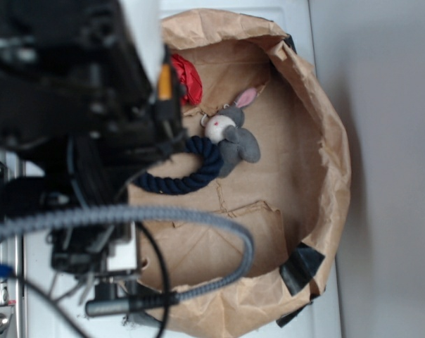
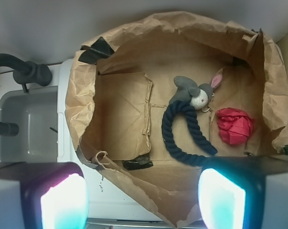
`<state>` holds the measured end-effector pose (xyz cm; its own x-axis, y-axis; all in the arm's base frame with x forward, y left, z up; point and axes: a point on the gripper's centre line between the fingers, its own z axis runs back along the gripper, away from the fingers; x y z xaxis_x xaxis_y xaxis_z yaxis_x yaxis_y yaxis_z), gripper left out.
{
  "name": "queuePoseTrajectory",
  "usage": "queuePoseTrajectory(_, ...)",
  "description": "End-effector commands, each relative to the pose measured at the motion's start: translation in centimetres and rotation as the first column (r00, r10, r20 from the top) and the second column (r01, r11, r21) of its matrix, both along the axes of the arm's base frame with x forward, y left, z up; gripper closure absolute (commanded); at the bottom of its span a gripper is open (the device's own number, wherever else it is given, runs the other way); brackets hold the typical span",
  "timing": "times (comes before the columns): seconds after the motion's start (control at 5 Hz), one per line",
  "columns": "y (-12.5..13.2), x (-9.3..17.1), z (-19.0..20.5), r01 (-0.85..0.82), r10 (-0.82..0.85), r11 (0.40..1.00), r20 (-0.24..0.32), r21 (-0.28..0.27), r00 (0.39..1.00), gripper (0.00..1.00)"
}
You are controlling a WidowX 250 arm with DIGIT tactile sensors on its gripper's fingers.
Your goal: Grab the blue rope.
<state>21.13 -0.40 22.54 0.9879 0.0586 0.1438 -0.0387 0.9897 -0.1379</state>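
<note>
On the flattened brown paper bag [image 2: 120, 114], a little toward its red-ball side of the middle, lies the blue rope [image 2: 180, 136]. In my wrist view it is bent into a U: the closed bend points up-left toward the bag's centre, and the two arms run down and right, so its long axis goes diagonally toward my right finger. One arm ends in the open on the paper; the other runs on until my finger hides its end. In the exterior view part of the rope's arc disappears under my arm.

Touching the top of the bend is a grey plush bunny [image 2: 194, 91], its pink-lined ear pointing up and right. A crumpled red ball [image 2: 235, 126] sits just beside the rope's free end, close under the bag's raised wall. That wall stands up crinkled all round, highest on the far and right sides, so room is tight there. To the left of the rope the paper floor is bare and flat, giving open room on that side.

My gripper [image 2: 144, 200] hangs above the near edge of the bag, fingers spread wide apart with nothing between them; the pads [image 2: 63, 202] glow at the bottom of the wrist view. A grey braided cable [image 1: 198, 218] loops across the exterior view.
</note>
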Motion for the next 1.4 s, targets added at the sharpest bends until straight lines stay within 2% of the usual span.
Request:
queuePoseTrajectory(0.0,0.5,0.4,1.4,-0.022,0.022,1.000,0.050,0.004,0.998,0.00)
queuePoseTrajectory(0.2,3.5,3.2,-3.6,-0.044,0.040,0.997,0.073,0.057,0.997,0.00)
queuePoseTrajectory(0.4,4.2,4.4,-8.5,-0.039,0.031,0.996,0.082,0.086,0.996,0.00)
queuePoseTrajectory(0.8,2.3,5.6,-14.6,0.010,-0.011,1.000,0.050,0.014,0.999,0.00)
queuePoseTrajectory(1.0,1.0,5.8,-16.9,-0.014,0.013,0.999,0.023,0.035,1.000,0.00)
queuePoseTrajectory(1.2,0.8,5.9,-19.3,-0.006,0.008,0.998,-0.027,0.065,1.000,0.00)
